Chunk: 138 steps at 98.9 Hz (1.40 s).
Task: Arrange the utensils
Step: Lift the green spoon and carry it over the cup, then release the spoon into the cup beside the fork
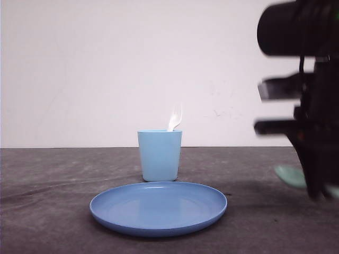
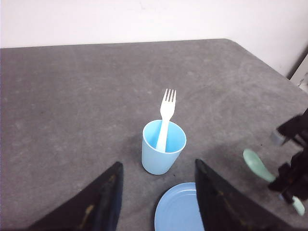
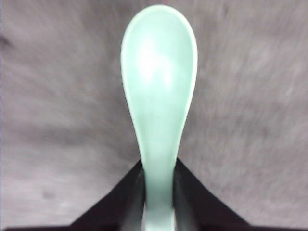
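On the dark grey table (image 2: 72,96): a light blue plastic cup (image 1: 159,155) stands upright near the middle; a round blue plastic plate (image 1: 158,208) lies just in front of it, on the robot's side; the two look close together, and whether they touch I cannot tell
Fork: the small white plastic fork with four tines (image 2: 166,113) stands handle-down inside the cup, leaning against its far rim; its tines rise above the rim, pointing up
Spoon: the small mint-green plastic spoon with an oval bowl (image 3: 159,91) is gripped by its handle, bowl sticking out past the fingertips; seen from the front it hangs above the table, well to the right of the plate and cup, touching neither
Right gripper (image 3: 159,192): closed on the spoon's handle, a black finger pressed to each side; the arm looks blurred in the front view
Left gripper (image 2: 159,197): fingers spread wide apart with nothing between them; it hovers above the table on the robot's side of the cup, over the plate's edge
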Motion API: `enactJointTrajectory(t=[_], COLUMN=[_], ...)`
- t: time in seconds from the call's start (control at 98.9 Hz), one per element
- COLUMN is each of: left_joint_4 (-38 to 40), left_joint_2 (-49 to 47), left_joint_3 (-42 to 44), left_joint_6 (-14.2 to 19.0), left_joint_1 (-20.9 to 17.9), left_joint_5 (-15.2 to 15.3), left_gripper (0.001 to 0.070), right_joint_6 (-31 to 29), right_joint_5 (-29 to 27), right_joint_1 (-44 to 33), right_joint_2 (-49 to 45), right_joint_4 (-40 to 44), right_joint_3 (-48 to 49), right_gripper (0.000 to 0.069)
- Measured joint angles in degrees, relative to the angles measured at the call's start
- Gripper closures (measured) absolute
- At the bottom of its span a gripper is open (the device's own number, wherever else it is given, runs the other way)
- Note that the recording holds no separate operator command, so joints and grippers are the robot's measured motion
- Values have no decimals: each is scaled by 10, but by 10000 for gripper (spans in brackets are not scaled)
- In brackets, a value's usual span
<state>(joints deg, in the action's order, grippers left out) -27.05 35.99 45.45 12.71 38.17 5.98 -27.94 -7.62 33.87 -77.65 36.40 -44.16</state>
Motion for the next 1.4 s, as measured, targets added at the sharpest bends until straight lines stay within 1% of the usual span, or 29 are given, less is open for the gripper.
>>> enactJointTrajectory(t=[0.132, 0.233, 0.303, 0.395, 0.546, 0.708, 0.87, 1.012, 1.214, 1.396], left_joint_4=[-1, -1, -1, -2, -2, -3, -9, -10, -14, -29], left_joint_2=[0, 0, 0, 0, 1, 3, 5, 5, 5, 5], left_joint_3=[0, 0, 0, 0, 0, 0, 0, 0, 0, 0], left_joint_6=[0, 1, 2, 2, 2, 3, 6, 10, 15, 16], left_joint_1=[0, 0, 0, 0, 0, 0, 0, 0, 0, 0], left_joint_5=[0, 0, 0, 0, 0, 0, 0, 0, 0, 0], left_gripper=[430, 430, 430, 430, 430, 430, 430, 430, 430, 430], right_joint_6=[25, 46, 59, 78, 107, 141, 173, 196, 205, 207], right_joint_5=[-15, -17, -16, -16, -16, -16, -16, -22, -31, -31], right_joint_1=[12, 29, 45, 68, 94, 105, 105, 103, 100, 96], right_joint_2=[38, 54, 55, 50, -1, -70, -132, -162, -196, -206], right_joint_4=[-17, -65, -123, -221, -389, -497, -551, -590, -593, -574], right_joint_3=[-61, -104, -122, -123, -123, -123, -123, -123, -123, -123], right_gripper=[620, 620, 620, 620, 620, 620, 620, 620, 620, 613])
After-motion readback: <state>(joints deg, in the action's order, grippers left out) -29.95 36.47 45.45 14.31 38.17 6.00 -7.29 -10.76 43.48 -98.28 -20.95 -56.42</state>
